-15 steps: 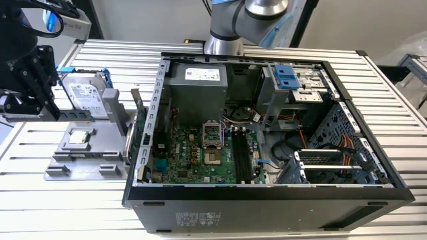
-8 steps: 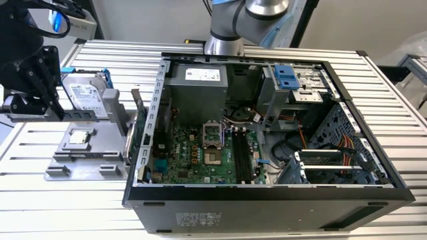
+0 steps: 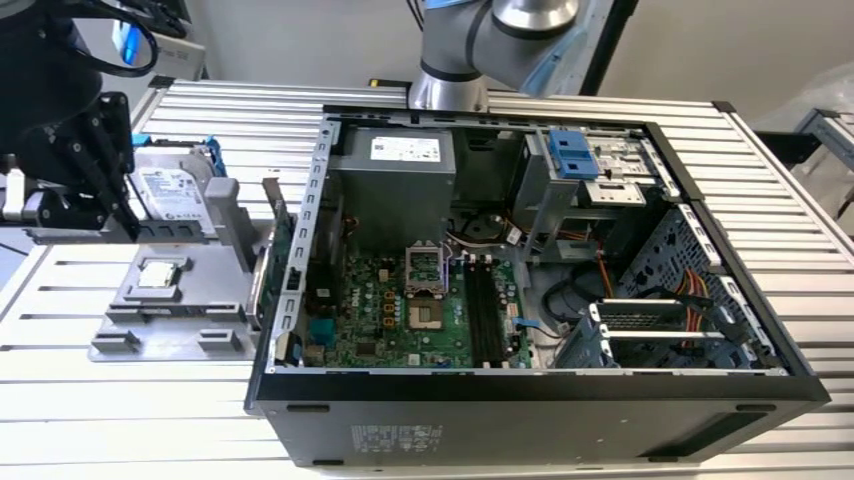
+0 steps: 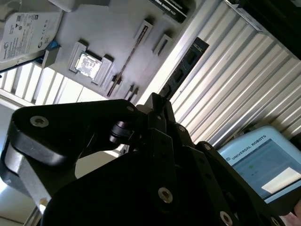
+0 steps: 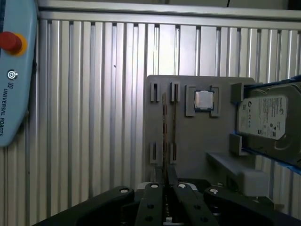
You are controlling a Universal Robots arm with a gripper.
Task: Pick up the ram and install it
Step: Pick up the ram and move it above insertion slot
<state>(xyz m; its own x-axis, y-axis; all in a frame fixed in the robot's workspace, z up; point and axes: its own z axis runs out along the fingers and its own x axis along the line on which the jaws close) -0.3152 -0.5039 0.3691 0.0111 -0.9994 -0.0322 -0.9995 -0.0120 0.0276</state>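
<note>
We see a ribbed metal tabletop (image 3: 134, 420) carrying everything. Nearest to us in both wrist views is the black gripper (image 5: 168, 172). Its fingers (image 4: 167, 110) are pressed together on the middle of the ram (image 4: 186, 66), and the dark stick juts straight out on both sides of the fingertips. In the second wrist view we see its flat side, with chips along it. In the first wrist view we see it edge-on as a thin line running away from the fingertips. The ram is lifted clear, hanging over the grey holder plate (image 5: 197, 136) near the small slot brackets. Beyond those brackets on the same plate lie a square processor chip (image 5: 203, 100) and, past it, a silver hard drive (image 5: 265, 117) in a blue frame. Off to the other side a teach pendant (image 5: 16, 70) rests on the tabletop. In the exterior view the gripper hangs above the plate at the exterior view's left of the open computer case (image 3: 534, 410). The ram is therefore well apart from the motherboard (image 3: 387, 310) and its black memory slots (image 3: 483, 315).
</note>
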